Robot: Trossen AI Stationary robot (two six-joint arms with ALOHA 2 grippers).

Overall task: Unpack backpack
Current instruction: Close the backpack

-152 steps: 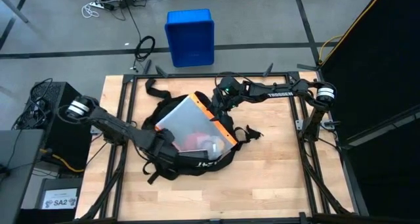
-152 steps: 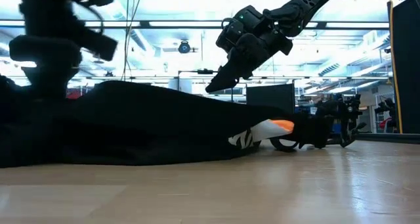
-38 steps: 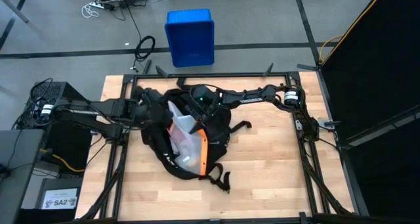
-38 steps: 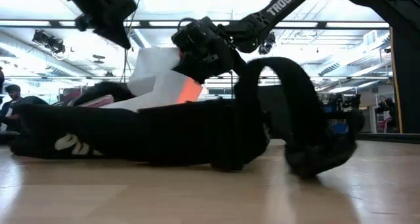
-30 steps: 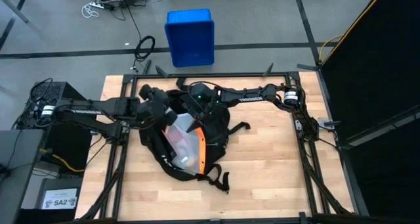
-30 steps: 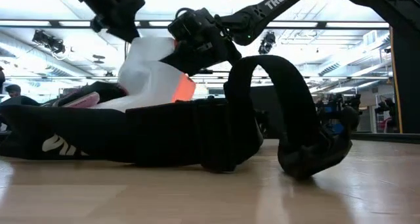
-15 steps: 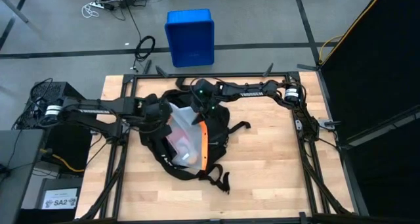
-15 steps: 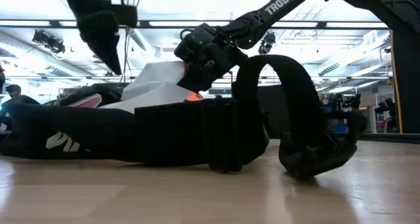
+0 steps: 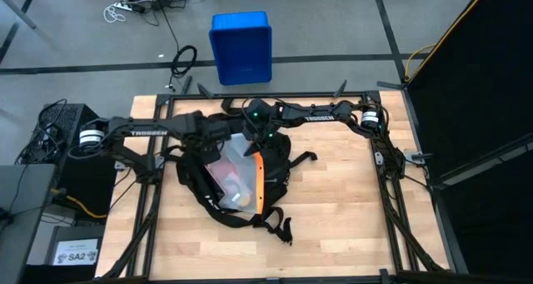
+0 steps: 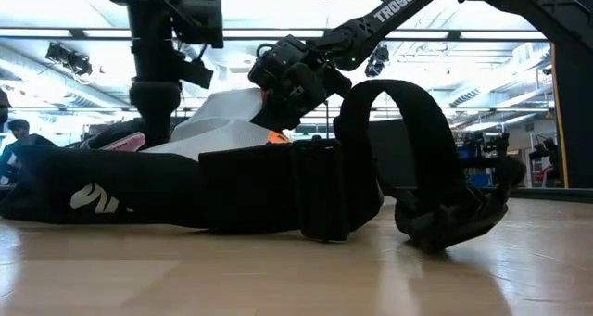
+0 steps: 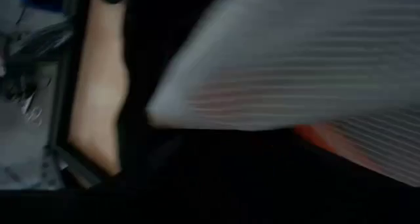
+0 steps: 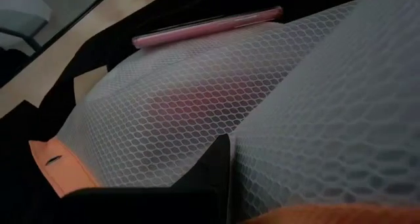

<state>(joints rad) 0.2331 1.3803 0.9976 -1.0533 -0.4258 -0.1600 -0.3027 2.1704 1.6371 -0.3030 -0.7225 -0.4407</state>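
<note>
Backpack [image 9: 236, 177] lies open mid-bench [image 9: 350, 209]; right gripper [image 9: 265, 139] closed on the mesh pouch [image 9: 237, 163] at backpack's top, left gripper [image 9: 218, 131] beside it, jaw state unclear; 1-sided hold could let pouch slip.

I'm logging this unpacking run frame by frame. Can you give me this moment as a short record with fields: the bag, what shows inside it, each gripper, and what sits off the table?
backpack: black backpack lying open on the wooden table
contents: white mesh pouch with orange edge; a pink item beside it
left gripper: left gripper over the bag's far edge
right gripper: right gripper shut on the white mesh pouch
off table: blue crate on the floor beyond the table
</note>
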